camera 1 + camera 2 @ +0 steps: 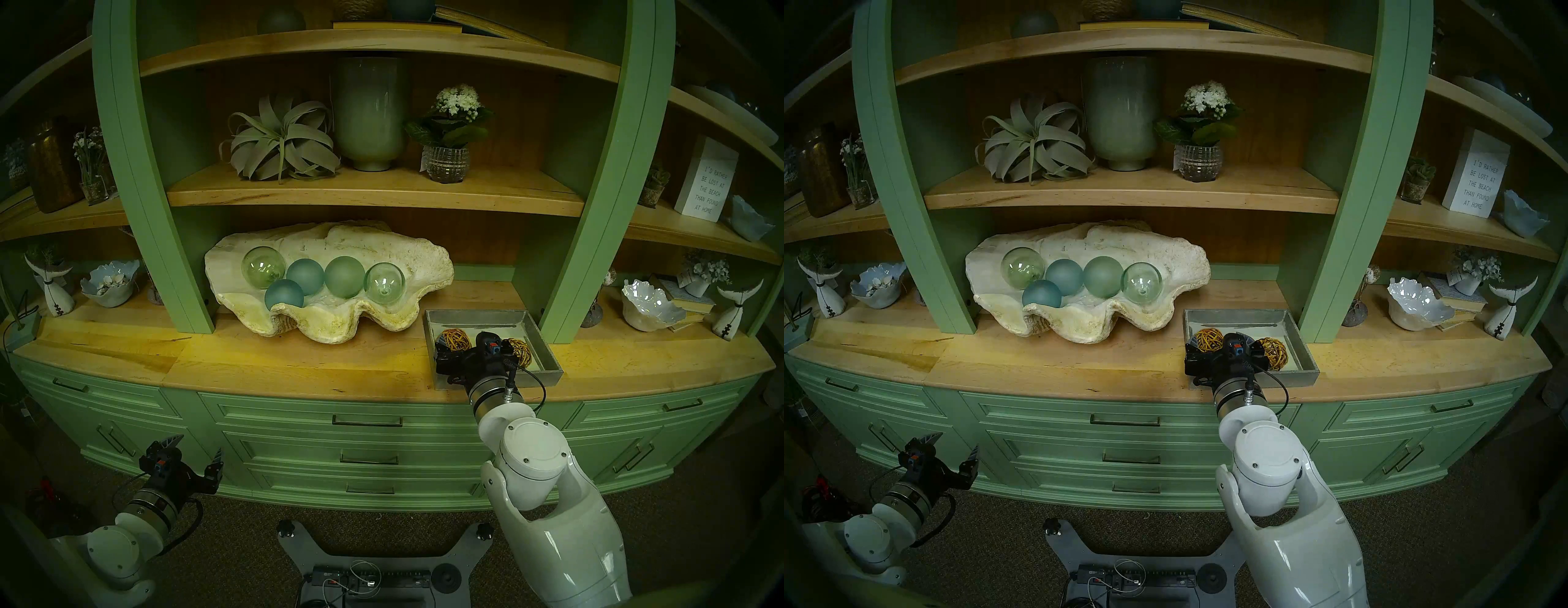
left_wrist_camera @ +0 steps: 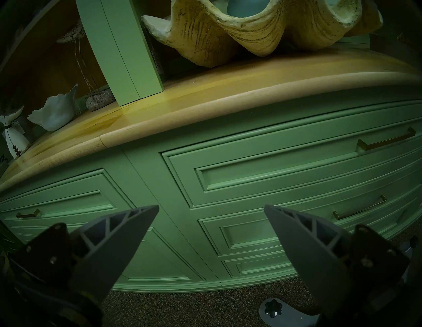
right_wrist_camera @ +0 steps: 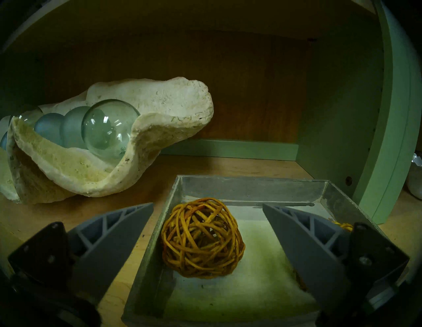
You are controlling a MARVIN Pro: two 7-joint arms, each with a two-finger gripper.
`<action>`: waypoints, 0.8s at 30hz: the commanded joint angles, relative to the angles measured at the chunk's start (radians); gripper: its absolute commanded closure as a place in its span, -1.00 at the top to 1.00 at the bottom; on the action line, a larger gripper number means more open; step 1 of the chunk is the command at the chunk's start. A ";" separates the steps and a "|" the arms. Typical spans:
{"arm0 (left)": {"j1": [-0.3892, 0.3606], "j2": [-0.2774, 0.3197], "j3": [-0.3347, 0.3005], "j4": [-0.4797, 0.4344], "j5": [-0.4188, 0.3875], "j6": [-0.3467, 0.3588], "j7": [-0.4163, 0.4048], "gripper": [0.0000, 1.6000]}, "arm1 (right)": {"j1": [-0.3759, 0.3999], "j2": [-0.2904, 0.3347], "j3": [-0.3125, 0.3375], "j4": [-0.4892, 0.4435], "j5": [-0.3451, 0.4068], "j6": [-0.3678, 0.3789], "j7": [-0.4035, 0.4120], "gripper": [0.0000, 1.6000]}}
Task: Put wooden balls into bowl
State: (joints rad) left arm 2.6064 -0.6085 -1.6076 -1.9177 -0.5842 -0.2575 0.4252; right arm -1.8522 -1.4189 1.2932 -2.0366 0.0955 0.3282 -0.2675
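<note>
Rattan balls: left ball (image 3: 202, 237) and right ball (image 1: 521, 351) both lie in grey tray (image 1: 547, 339) | clam shell bowl (image 1: 399, 250) just left of tray, holds glass spheres (image 1: 343, 277) | right gripper (image 3: 207, 228) jaws wide, straddling left ball, not touching | left gripper (image 2: 211, 219) jaws wide, empty, low before drawers (image 2: 274, 173)

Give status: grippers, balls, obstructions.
Right gripper open, straddling left ball in tray. Left gripper open, idle low. Shell holds glass balls only. Nothing blocking.
</note>
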 commanded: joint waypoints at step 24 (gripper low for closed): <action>0.000 0.005 -0.013 -0.012 -0.001 -0.012 0.002 1.00 | 0.096 -0.066 0.011 0.060 0.024 0.060 -0.006 1.00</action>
State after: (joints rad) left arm 2.6069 -0.6050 -1.6077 -1.9180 -0.5866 -0.2580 0.4273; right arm -1.7850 -1.4695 1.2958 -1.9597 0.1000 0.3788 -0.2811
